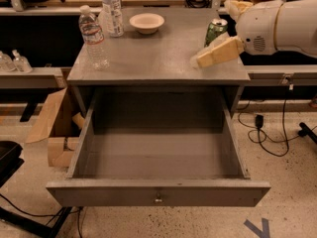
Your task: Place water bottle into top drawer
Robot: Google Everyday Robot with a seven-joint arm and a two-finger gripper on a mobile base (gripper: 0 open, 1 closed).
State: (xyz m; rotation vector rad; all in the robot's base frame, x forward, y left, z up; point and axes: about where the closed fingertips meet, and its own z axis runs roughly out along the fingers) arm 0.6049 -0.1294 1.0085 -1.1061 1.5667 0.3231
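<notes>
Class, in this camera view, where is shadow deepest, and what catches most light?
Camera view: shadow is deepest at the back of the top drawer, under the tabletop; its floor brightens toward the front. The white bowl and the arm's shell are brightest; the tool hangs over the tabletop's right side.

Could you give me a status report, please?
End effector over table's right side, beside green can. Water bottle upright, left edge, untouched. Top drawer open.

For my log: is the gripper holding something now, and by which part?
Nothing. The gripper hangs empty over the right of the table; the water bottle stands untouched at left.
</notes>
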